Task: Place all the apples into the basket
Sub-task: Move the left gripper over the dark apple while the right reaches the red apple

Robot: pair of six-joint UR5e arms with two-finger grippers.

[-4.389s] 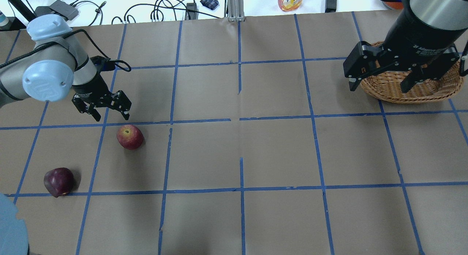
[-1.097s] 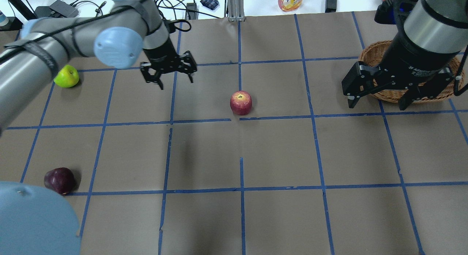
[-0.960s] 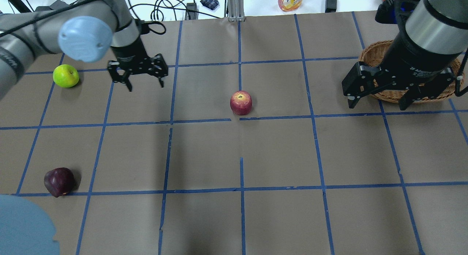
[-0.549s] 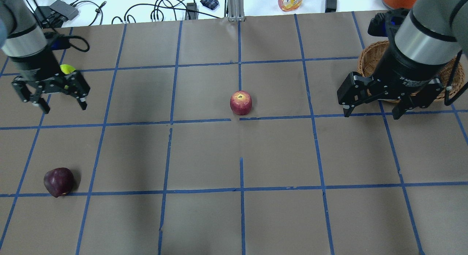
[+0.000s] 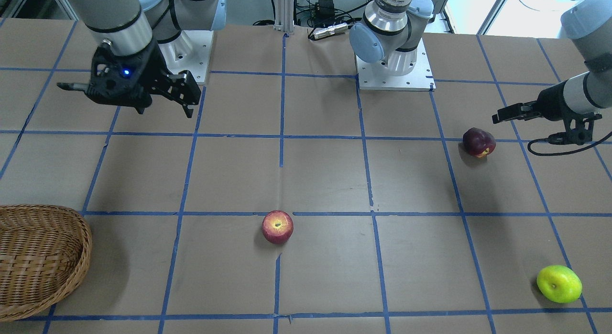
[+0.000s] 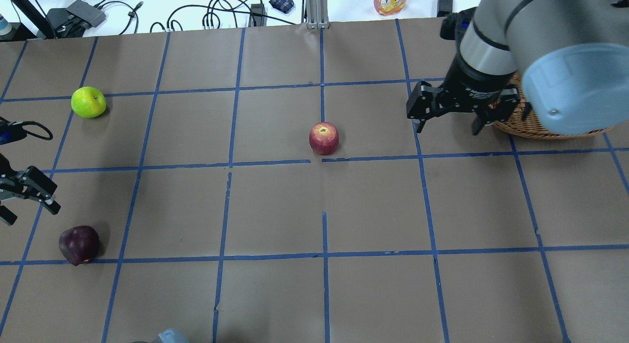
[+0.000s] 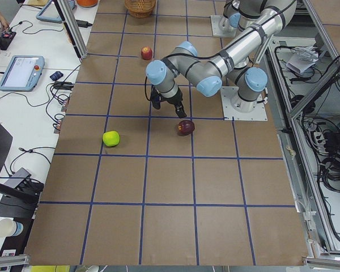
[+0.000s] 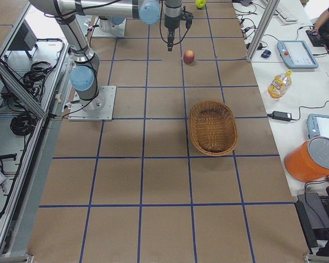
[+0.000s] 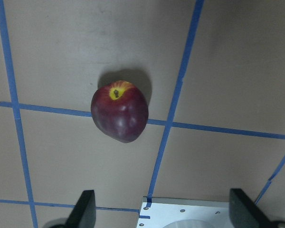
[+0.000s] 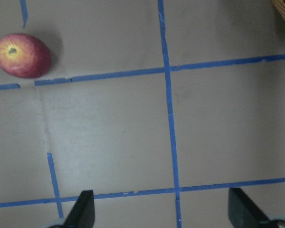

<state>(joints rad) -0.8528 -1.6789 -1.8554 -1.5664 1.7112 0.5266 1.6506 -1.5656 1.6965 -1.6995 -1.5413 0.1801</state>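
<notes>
Left wrist-mounted cam: my left claw [image 9: 164, 209] is spread wide, nothing in it. It points at the dark maroon-purple round apple [image 9: 119, 113], near but not touching. That apple sits on a blue tape line of the brown paper surface [image 9: 61, 156]. My right claw [image 6: 448, 127] is also spread and empty, hanging above the surface btwn the red round apple [image 6: 324, 138] and the shallow oval woven light-brown wicker basket [image 5: 85, 243]. The bright yellow-green round apple [image 6: 88, 102] sits on my far left, well apart from the basket.

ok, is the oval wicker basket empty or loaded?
Empty: the light-brown oval wicker basket shows only bare weave inside in the exterior right view.
</notes>
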